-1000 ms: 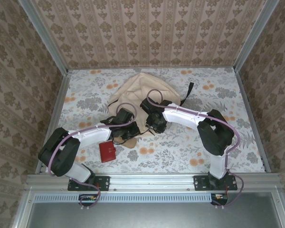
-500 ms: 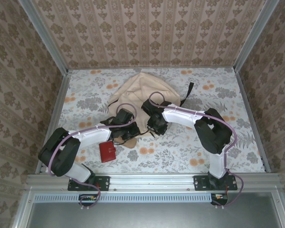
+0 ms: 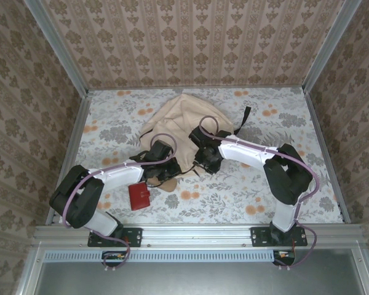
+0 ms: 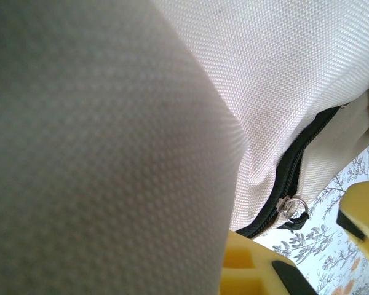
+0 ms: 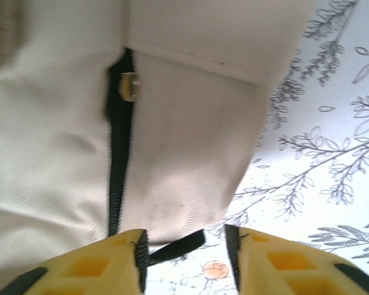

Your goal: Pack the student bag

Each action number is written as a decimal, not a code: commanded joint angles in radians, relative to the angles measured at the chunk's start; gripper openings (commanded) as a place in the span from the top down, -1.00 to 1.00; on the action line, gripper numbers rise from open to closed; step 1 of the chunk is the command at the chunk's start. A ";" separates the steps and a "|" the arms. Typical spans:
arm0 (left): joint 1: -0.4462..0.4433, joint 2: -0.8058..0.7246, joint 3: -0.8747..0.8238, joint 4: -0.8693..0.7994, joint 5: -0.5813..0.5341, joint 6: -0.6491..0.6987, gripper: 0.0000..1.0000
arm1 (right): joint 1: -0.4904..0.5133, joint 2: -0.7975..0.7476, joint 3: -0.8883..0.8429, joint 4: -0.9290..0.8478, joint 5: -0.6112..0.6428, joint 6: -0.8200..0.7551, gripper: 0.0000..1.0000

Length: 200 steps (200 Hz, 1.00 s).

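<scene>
The beige student bag lies at the back middle of the table, its black strap trailing to the right. My left gripper is at the bag's near edge, shut on a fold of its fabric. That fold hides one finger; the other yellow finger shows below it. A dark zipper with a ring slider runs just beyond. My right gripper is open beside the bag's corner. A black pull tab lies between its fingers, against the left pad. The metal slider sits farther up the zipper.
A red wallet lies on the floral tablecloth near the left arm. Patterned walls close in the table at the back and on both sides. A yellow finger of the other gripper stands close to the left one.
The right gripper has shifted slightly to the right along the bag's near edge, and its elbow has swung right. The left arm has stayed put.
</scene>
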 commanded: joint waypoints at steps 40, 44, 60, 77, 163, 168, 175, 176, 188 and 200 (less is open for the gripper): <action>0.009 -0.008 -0.001 0.015 0.001 -0.005 0.94 | -0.004 0.111 0.068 0.018 -0.079 0.013 0.04; 0.008 -0.011 -0.001 0.015 0.001 -0.005 0.95 | -0.003 0.115 0.069 0.012 -0.079 0.015 0.04; 0.008 -0.011 -0.001 0.013 0.001 -0.006 0.95 | -0.003 0.121 0.062 0.006 -0.077 0.021 0.14; 0.009 -0.011 -0.001 0.013 0.000 -0.005 0.95 | -0.006 0.115 0.048 -0.007 -0.067 0.029 0.29; 0.017 -0.015 -0.014 0.001 -0.011 -0.011 0.97 | -0.024 0.016 -0.059 0.000 -0.028 0.036 0.39; 0.017 -0.015 -0.014 0.001 -0.011 -0.010 0.98 | -0.025 0.010 -0.067 0.006 -0.028 0.036 0.40; 0.017 -0.015 -0.014 -0.001 -0.011 -0.011 0.98 | -0.026 0.003 -0.079 0.012 -0.028 0.034 0.41; 0.017 -0.015 -0.014 -0.001 -0.011 -0.011 0.98 | -0.027 0.001 -0.080 0.012 -0.028 0.034 0.42; 0.019 -0.017 -0.014 0.000 -0.011 -0.010 0.99 | -0.026 -0.005 -0.095 0.023 -0.033 0.027 0.49; 0.019 -0.016 -0.014 -0.002 -0.011 -0.012 1.00 | -0.026 -0.005 -0.110 0.031 -0.038 0.020 0.63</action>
